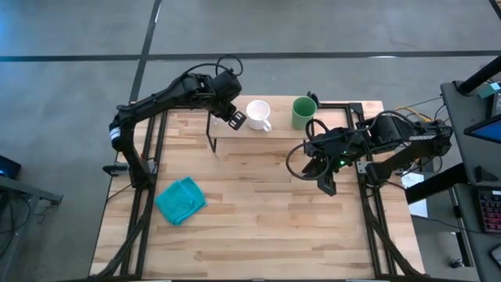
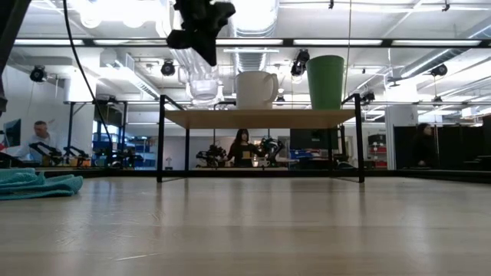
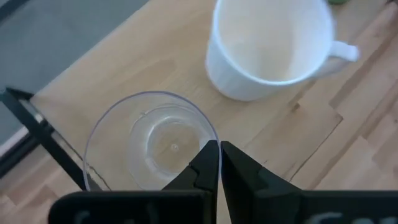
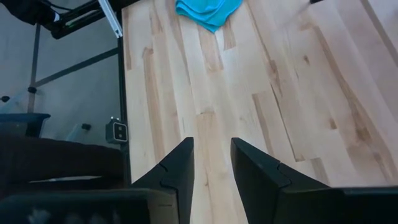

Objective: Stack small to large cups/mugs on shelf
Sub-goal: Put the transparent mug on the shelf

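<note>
The shelf (image 1: 344, 110) (image 2: 261, 117) stands along the table's far edge. Two vessels stand upright on it in a row: a white mug (image 1: 258, 115) (image 2: 257, 90) (image 3: 270, 50) with its handle toward the green cup, and a taller green cup (image 1: 304, 112) (image 2: 326, 82). My left gripper (image 1: 235, 117) (image 2: 203, 34) (image 3: 219, 163) is shut and holds a clear glass cup by its rim on the mug's side, just above the shelf's left end. My right gripper (image 1: 322, 176) (image 4: 211, 163) is open over bare tabletop, right of centre.
A teal cloth (image 1: 182, 200) (image 2: 34, 184) (image 4: 208, 11) lies crumpled on the table's left part, near the left arm's base. Bare tabletop (image 1: 258, 219) spreads between the shelf and the near edge. People stand in the room beyond the table.
</note>
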Robot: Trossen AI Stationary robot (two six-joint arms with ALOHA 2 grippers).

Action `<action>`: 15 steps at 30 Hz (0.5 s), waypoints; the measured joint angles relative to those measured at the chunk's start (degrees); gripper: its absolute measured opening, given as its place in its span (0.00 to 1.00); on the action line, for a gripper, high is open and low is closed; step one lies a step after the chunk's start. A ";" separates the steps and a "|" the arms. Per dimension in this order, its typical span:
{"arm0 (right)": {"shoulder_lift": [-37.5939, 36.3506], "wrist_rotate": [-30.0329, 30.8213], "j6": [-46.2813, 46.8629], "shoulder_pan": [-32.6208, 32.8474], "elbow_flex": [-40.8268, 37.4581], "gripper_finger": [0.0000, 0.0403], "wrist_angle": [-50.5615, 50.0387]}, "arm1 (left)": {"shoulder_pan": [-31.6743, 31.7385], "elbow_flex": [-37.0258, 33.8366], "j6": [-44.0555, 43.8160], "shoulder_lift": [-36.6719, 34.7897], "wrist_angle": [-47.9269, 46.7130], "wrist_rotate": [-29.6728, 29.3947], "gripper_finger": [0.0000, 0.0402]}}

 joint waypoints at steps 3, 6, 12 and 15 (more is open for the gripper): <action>0.00 0.00 0.06 0.00 0.00 0.25 0.00 | 0.63 -2.07 -2.63 0.00 0.00 0.35 0.00; 0.00 0.00 0.06 0.00 0.00 0.25 0.00 | 0.85 -4.77 -2.45 0.00 0.41 1.05 0.00; 0.00 -0.02 0.06 0.00 0.00 0.25 0.00 | 0.96 -6.90 -1.83 0.02 2.97 0.91 0.00; 0.00 -0.02 0.06 0.00 0.00 0.25 0.01 | 0.96 -6.90 -0.77 0.02 5.66 0.90 0.00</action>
